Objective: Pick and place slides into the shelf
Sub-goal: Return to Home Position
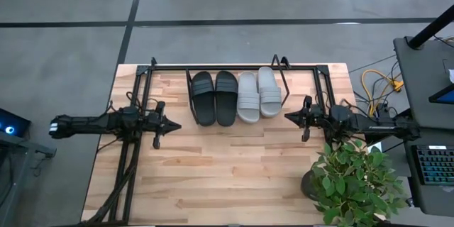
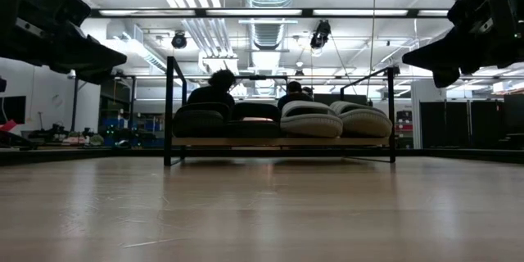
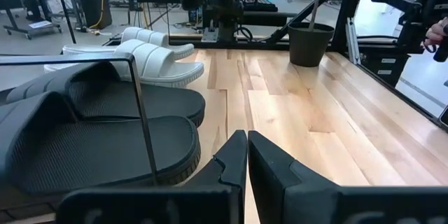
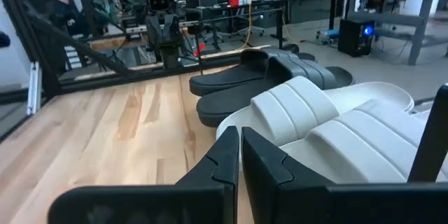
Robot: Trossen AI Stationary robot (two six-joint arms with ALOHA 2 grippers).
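Note:
All four slides lie side by side on the shelf [image 1: 234, 66] at the table's far edge, soles on its wooden board [image 2: 278, 142]. The black pair [image 1: 214, 98] [image 3: 105, 133] [image 4: 266, 77] is on the left and the light grey pair [image 1: 258, 95] [image 3: 154, 59] [image 4: 336, 133] on the right. My left gripper [image 1: 174, 125] [image 3: 246, 150] hovers shut just left of and nearer than the black pair. My right gripper [image 1: 287, 117] [image 4: 239, 147] hovers shut just right of the grey pair. Both are raised above the table in the low view, left gripper [image 2: 115, 56] and right gripper [image 2: 413, 53].
A potted plant [image 1: 351, 184] [image 3: 310, 42] stands at the table's near right corner, close under my right arm. The shelf's upright end loop [image 3: 143, 112] rises just left of the black pair. Bare tabletop [image 1: 227, 170] spreads between the shelf and the near edge. People sit in the room beyond.

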